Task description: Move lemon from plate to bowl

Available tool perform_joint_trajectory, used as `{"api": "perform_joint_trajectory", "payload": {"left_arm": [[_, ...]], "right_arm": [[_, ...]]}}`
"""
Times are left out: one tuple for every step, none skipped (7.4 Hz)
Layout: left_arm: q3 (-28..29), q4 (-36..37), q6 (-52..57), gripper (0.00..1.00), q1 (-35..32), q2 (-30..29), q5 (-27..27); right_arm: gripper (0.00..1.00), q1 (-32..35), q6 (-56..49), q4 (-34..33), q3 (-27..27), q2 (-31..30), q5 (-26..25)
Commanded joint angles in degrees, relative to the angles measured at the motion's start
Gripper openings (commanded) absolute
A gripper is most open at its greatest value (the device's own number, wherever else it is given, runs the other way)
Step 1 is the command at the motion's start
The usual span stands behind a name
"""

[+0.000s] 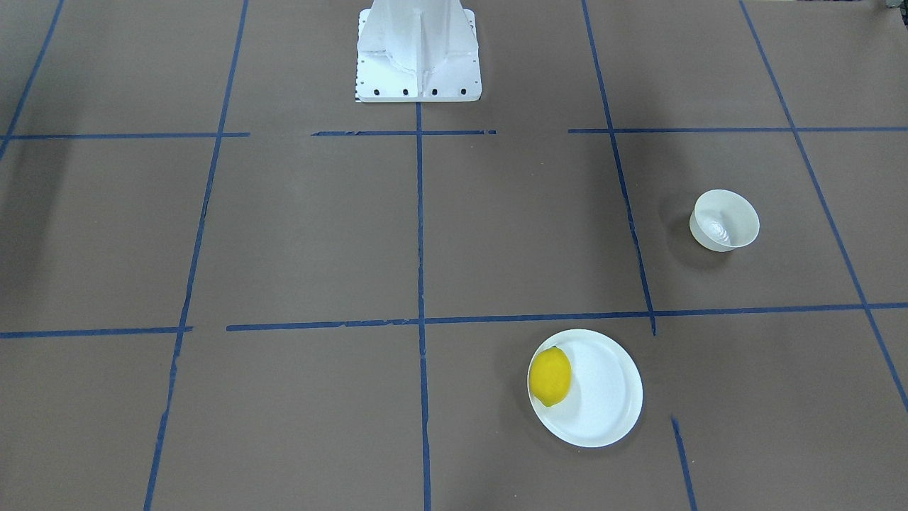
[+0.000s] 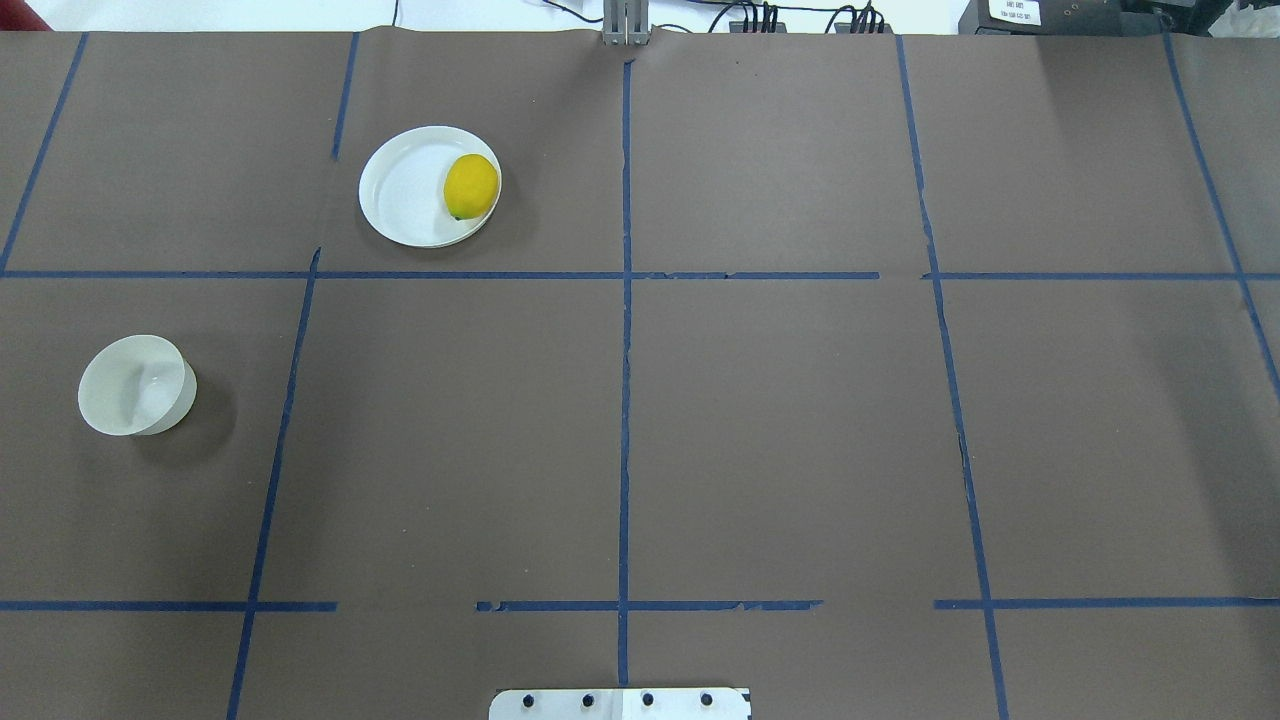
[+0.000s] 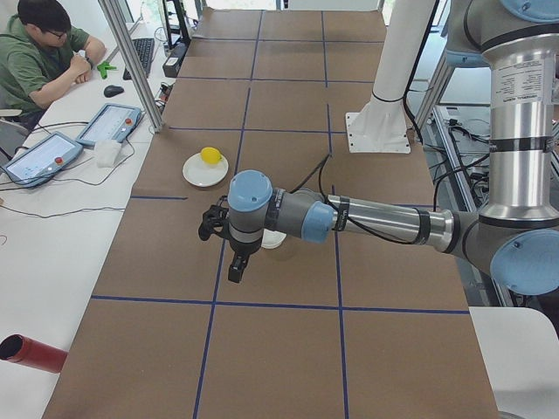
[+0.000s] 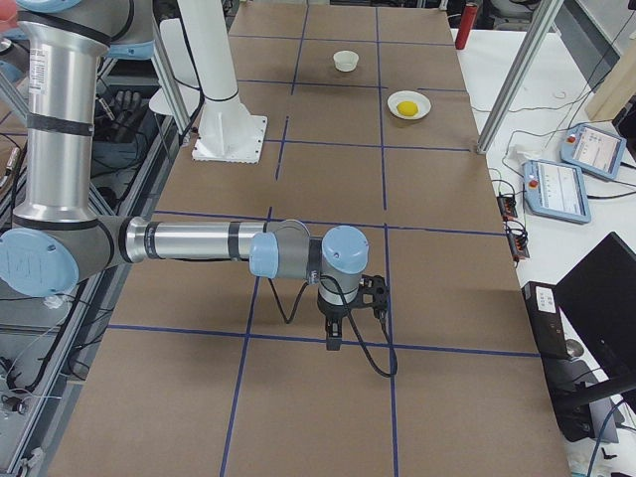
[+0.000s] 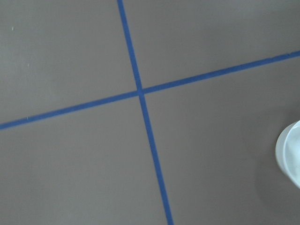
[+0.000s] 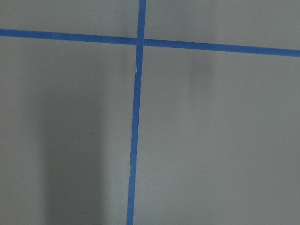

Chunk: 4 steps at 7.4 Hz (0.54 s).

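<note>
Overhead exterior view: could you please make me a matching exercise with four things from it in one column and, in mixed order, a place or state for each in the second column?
Column 1
1. lemon
2. plate
3. bowl
4. robot base

Column 2
A. empty, alone near the view's left edge
B. white, with a row of dark holes, at the bottom edge
C. yellow, by the right rim of a dish
D. flat, white, carries the fruit

Pairs: 1-C, 2-D, 3-A, 4-B
</note>
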Motion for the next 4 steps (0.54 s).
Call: {"api": "perform_joint_trajectory", "payload": {"left_arm": [[2.22, -0.72, -7.68, 1.00, 5.62, -12.03, 0.37], [5.20, -0.72, -13.37, 1.00, 10.79, -19.57, 0.54], [9.49, -0.80, -20.99, 1.00, 18.67, -26.17, 2.63], [15.80, -1.41, -26.81, 1.00, 21.71, -33.11, 8.22]], "right_arm": [[1.00, 0.00, 0.00, 0.00, 0.00, 0.00, 0.03], [1.00, 0.00, 0.00, 0.00, -0.09, 0.00, 0.03], [1.00, 0.00, 0.00, 0.00, 0.00, 0.00, -0.06], [1.00, 0.00, 0.00, 0.00, 0.00, 0.09, 0.02]]}}
